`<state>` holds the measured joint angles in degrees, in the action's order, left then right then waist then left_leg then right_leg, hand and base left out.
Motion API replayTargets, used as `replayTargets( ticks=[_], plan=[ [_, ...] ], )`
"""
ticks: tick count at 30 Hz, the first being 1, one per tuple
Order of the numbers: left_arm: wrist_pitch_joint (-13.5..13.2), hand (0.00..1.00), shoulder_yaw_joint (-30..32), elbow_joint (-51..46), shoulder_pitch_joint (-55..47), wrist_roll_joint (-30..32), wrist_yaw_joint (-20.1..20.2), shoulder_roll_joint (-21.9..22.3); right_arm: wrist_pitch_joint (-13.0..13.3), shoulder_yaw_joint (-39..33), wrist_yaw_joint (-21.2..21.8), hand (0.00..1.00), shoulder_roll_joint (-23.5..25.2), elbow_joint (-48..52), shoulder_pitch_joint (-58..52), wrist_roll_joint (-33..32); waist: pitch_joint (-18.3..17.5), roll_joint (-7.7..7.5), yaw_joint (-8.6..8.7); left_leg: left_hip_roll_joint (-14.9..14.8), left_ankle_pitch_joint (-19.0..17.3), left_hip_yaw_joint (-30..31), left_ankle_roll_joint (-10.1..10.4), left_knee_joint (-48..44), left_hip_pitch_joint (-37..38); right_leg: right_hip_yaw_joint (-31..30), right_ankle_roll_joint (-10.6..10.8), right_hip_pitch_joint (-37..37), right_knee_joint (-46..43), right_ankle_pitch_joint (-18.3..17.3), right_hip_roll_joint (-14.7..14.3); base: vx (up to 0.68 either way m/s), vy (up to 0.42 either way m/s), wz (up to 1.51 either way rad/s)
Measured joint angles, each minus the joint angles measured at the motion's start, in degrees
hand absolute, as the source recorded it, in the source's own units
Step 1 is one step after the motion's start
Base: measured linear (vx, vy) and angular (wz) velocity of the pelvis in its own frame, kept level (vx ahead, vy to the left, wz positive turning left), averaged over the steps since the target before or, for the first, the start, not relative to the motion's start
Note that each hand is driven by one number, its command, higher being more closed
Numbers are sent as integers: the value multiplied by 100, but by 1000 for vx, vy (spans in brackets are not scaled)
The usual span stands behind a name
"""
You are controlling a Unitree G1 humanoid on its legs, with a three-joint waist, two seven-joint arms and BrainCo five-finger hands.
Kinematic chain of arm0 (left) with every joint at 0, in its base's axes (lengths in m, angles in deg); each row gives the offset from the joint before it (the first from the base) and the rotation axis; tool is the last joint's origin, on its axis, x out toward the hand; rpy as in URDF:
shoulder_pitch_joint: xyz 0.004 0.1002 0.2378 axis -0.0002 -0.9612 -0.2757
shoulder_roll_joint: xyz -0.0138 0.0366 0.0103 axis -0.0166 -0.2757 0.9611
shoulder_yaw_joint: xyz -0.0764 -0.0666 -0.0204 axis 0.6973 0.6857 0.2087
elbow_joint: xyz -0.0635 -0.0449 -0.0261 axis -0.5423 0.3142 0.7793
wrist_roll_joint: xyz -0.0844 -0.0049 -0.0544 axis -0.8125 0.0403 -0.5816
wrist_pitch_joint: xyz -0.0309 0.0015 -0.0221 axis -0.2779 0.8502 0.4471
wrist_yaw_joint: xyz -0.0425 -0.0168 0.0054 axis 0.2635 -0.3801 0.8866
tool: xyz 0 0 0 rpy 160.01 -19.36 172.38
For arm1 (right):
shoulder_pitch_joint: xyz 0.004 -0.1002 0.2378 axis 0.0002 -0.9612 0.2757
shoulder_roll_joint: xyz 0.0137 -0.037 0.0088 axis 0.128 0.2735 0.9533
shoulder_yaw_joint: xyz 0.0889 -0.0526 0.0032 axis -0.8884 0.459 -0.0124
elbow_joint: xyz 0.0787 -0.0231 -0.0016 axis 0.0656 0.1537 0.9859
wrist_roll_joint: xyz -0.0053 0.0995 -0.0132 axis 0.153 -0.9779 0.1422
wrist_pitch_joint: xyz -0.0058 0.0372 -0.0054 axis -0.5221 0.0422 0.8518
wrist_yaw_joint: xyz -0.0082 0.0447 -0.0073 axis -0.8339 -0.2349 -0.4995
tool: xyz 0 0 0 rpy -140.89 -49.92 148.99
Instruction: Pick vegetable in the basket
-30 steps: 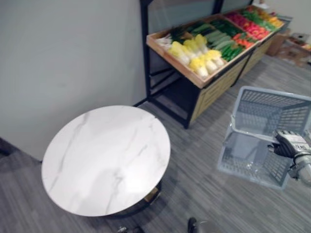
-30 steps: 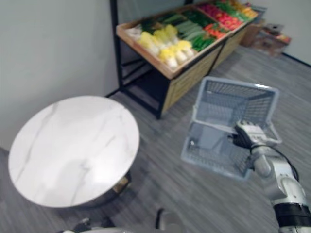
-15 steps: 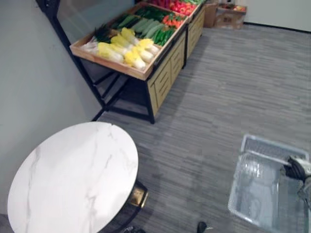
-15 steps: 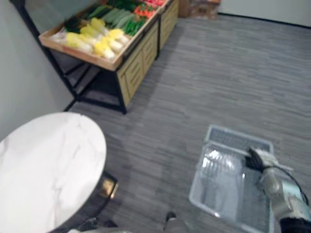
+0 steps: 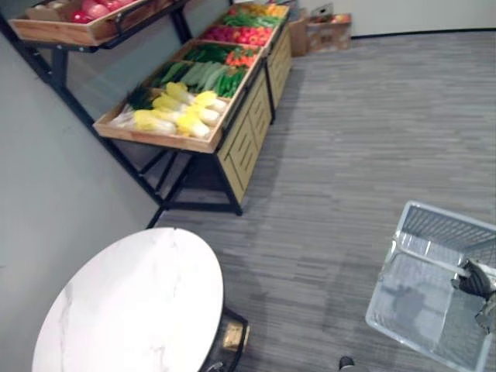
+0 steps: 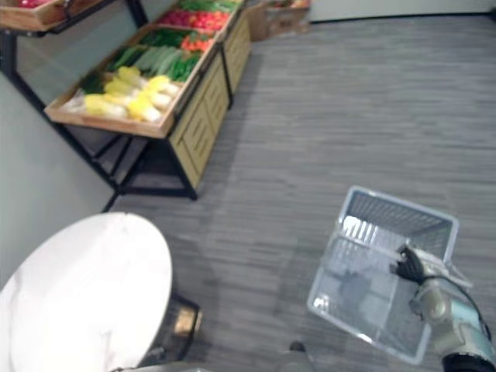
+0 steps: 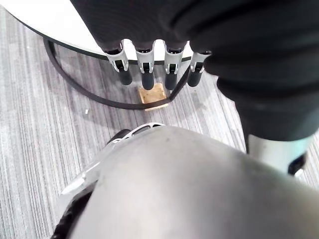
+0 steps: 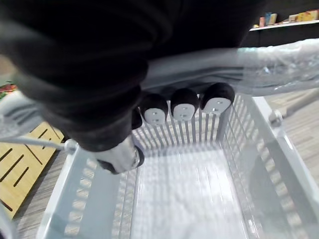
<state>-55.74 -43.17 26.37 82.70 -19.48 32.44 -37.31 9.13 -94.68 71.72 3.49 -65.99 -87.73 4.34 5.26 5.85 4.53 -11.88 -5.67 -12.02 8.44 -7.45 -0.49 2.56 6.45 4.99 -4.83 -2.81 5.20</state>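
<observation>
I have the right hand (image 6: 410, 265) curled tight round the basket handle (image 8: 259, 57), with the grey basket (image 6: 397, 211) hanging tilted from it. The vegetables (image 5: 194, 89) lie close together on the wooden stand (image 5: 246, 139) (pale cabbages at its near end). The left hand (image 7: 148, 67) hangs with straight, relaxed fingers near the round white table (image 5: 132, 310).
</observation>
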Motion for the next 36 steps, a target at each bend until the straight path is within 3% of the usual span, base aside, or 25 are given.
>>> replayTargets(
  ticks=[3, 7, 17, 23, 26, 27, 28, 29, 30, 31, 32, 34, 35, 36],
  plan=[
    [-54, 0, 142, 7, -4, -3, 8, -76, 34, -2, 13, 100, 65, 102, -108, 65, 93, -160, 3, 214, -335, -146, -72, -73, -2, -290, 191, 2, 250, 301, 180, -42, 220, -44],
    [-69, 0, 115, 5, 2, -2, 9, -126, 117, -5, 15, 100, 103, 168, -418, 189, 91, -234, 31, 496, -391, -221, -179, -73, -16, -324, 321, -119, 661, 541, 459, 24, 139, -8],
    [-109, 0, -221, -49, 21, -20, 14, -199, -35, -34, 107, 100, 618, -184, -543, 237, 40, -271, 10, 531, -379, 1, -198, 123, 199, -343, 341, -127, 602, 562, 410, 71, 9, -6],
    [-111, 0, -315, -53, 43, -42, -16, -401, -98, -33, 89, 100, 886, -205, -525, 251, 37, -580, -18, 512, -386, -300, -195, 94, 160, -702, 336, 266, 310, 558, 334, -53, 2, -28],
    [-105, 0, -317, -62, 80, -44, -61, -479, -104, -27, 67, 100, 902, -141, -450, 273, 50, -690, -6, 422, -566, -485, -269, -266, 40, -770, 197, 617, -145, 600, 206, -90, -25, -57],
    [-89, 0, -319, -54, 140, -45, -71, -472, -113, 18, 29, 100, 902, -98, -393, 273, 56, -695, -25, 399, -626, -487, -369, -303, -13, -717, -79, 708, -170, 804, 115, -176, -36, -68],
    [-76, 0, -320, -54, 156, -45, -73, -466, -131, 107, 5, 100, 909, -68, -302, 273, 42, -607, -49, 239, -627, -518, -458, -281, -40, -688, -356, 685, 24, 967, 54, -159, -29, -61],
    [-70, 0, -321, -51, 163, -46, -81, -457, -149, 153, -1, 100, 934, -19, -242, 273, 40, -540, -65, 134, -605, -655, -434, -290, -43, -500, -556, 686, -99, 845, 66, -151, -35, -40],
    [-67, 0, -341, -68, 191, -56, -104, -446, -149, 190, -14, 100, 975, 30, -213, 272, 61, -576, -43, 121, -502, -706, -359, -287, -52, -119, -612, 910, -1126, 192, 176, -74, -45, -16],
    [-55, 0, -394, -64, 220, -67, -108, -501, -164, 183, -19, 100, 987, 25, -216, 269, 60, -597, -17, 121, -448, -688, -341, -284, -48, -61, -543, 905, -1651, -155, 298, -59, -63, -6],
    [-55, 0, -450, -62, 221, -67, -111, -511, -183, 180, -23, 100, 992, 24, -217, 268, 53, -609, -14, 118, -424, -668, -317, -285, -51, -94, -458, 853, -1686, -241, 334, -30, -97, 8],
    [-58, 0, -564, -65, 255, -68, -119, -592, -235, 181, -39, 100, 1034, 24, -217, 267, -44, -735, -24, 130, -285, -589, -182, -291, -240, -233, 138, 745, -1175, -473, 378, -38, -154, 10],
    [-53, 0, -561, -51, 295, -73, -129, -538, -256, 180, -47, 100, 1030, 4, -175, 265, -38, -634, -50, 40, -231, -578, -139, -290, -324, -193, 172, 753, -1036, -431, 287, -41, -198, 12],
    [-64, 0, -561, -43, 334, -83, -133, -453, -309, 177, -92, 100, 1033, 0, -146, 265, -12, -425, -62, -121, -92, -472, -72, -262, -473, 29, 83, 713, -721, -262, 152, -44, -192, 9]
  ],
)
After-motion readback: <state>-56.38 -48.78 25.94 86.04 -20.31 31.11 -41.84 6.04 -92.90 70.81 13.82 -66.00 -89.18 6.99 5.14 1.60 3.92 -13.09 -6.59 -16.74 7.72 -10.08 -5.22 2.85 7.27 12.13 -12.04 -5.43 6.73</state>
